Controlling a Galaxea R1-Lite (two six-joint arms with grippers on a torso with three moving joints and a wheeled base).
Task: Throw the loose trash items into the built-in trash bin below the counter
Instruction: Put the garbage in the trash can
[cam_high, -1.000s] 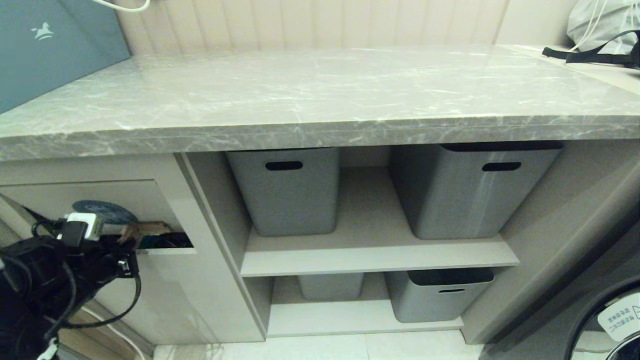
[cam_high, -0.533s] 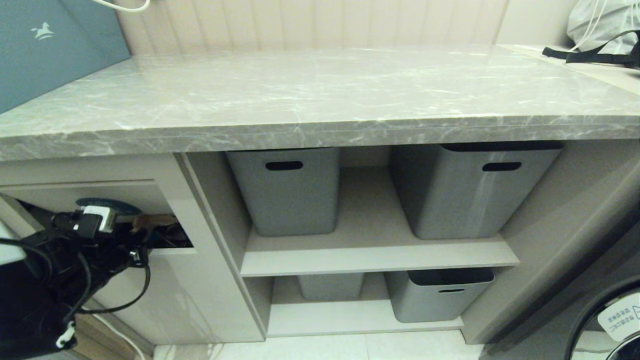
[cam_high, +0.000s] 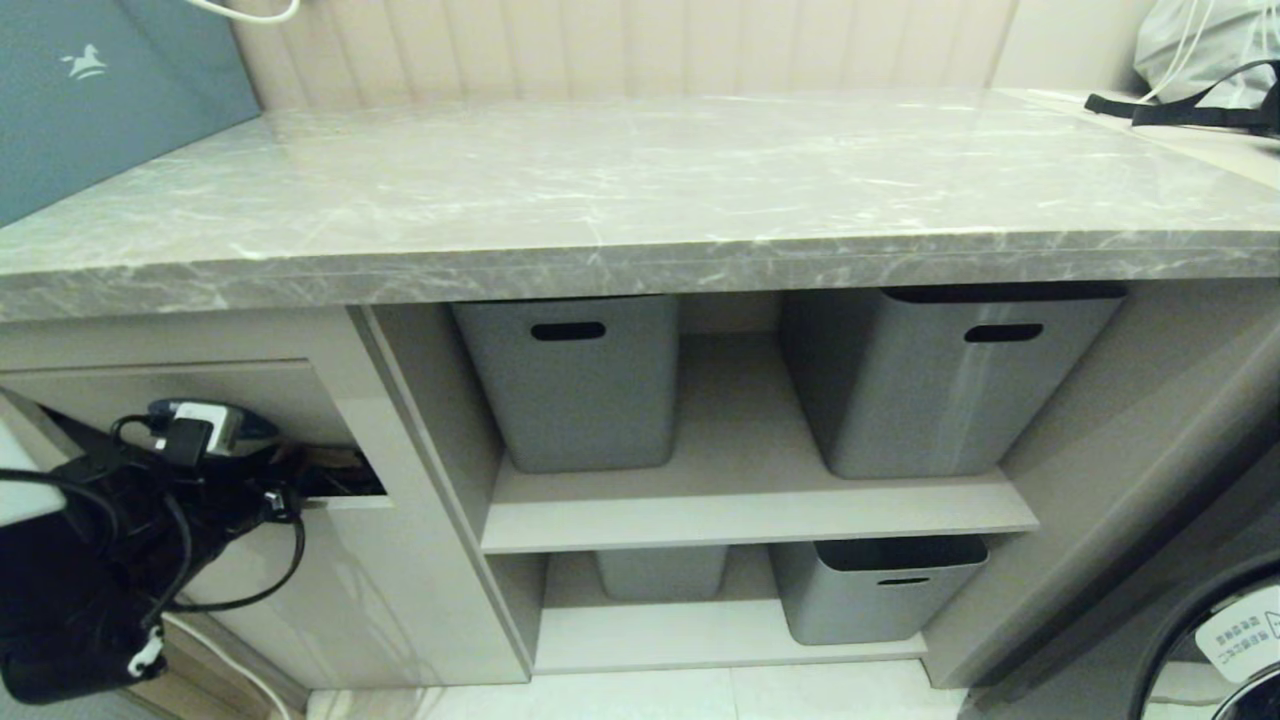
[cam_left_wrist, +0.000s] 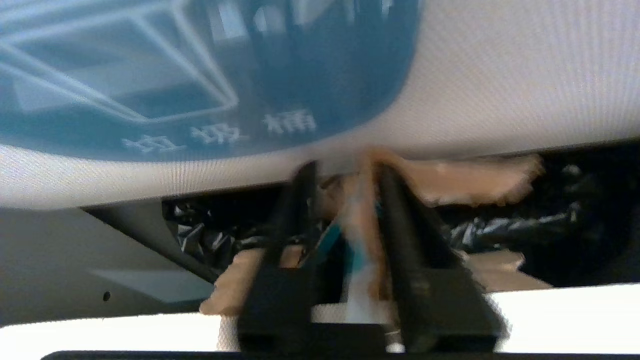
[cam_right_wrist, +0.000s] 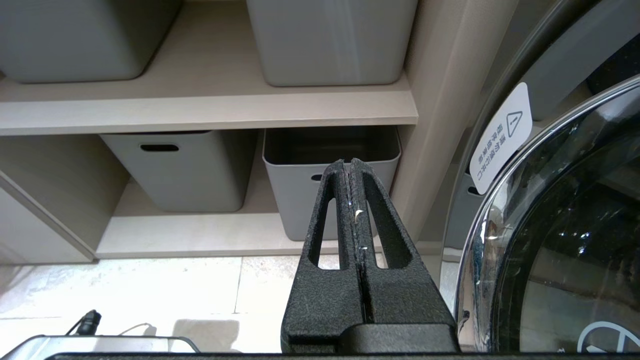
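My left gripper (cam_high: 300, 475) reaches into the slot of the built-in trash bin (cam_high: 250, 385), pushing its tilting flap (cam_left_wrist: 500, 75) inward just under the blue sticker (cam_left_wrist: 150, 65). In the left wrist view its fingers stand apart, the gripper (cam_left_wrist: 340, 167) open, with a teal and brown cardboard scrap (cam_left_wrist: 360, 235) loose between them. More brown cardboard (cam_left_wrist: 470, 180) shows over the black bin liner (cam_left_wrist: 500, 230). No scraps lie on the counter (cam_high: 640, 260). My right gripper (cam_right_wrist: 347, 162) is shut and empty, parked low near the floor.
Grey plastic tubs (cam_high: 575, 385) (cam_high: 940, 380) stand on the upper shelf, and two more (cam_high: 875, 590) on the lower one. A washing machine door (cam_right_wrist: 550, 250) is close to the right gripper. A teal box (cam_high: 90, 90) and a grey bag (cam_high: 1200, 50) sit at the counter's ends.
My left arm has pushed deeper into the bin slot and the flap has tilted further in. The cardboard at the fingertips has gone from clearly visible to mostly inside the opening.
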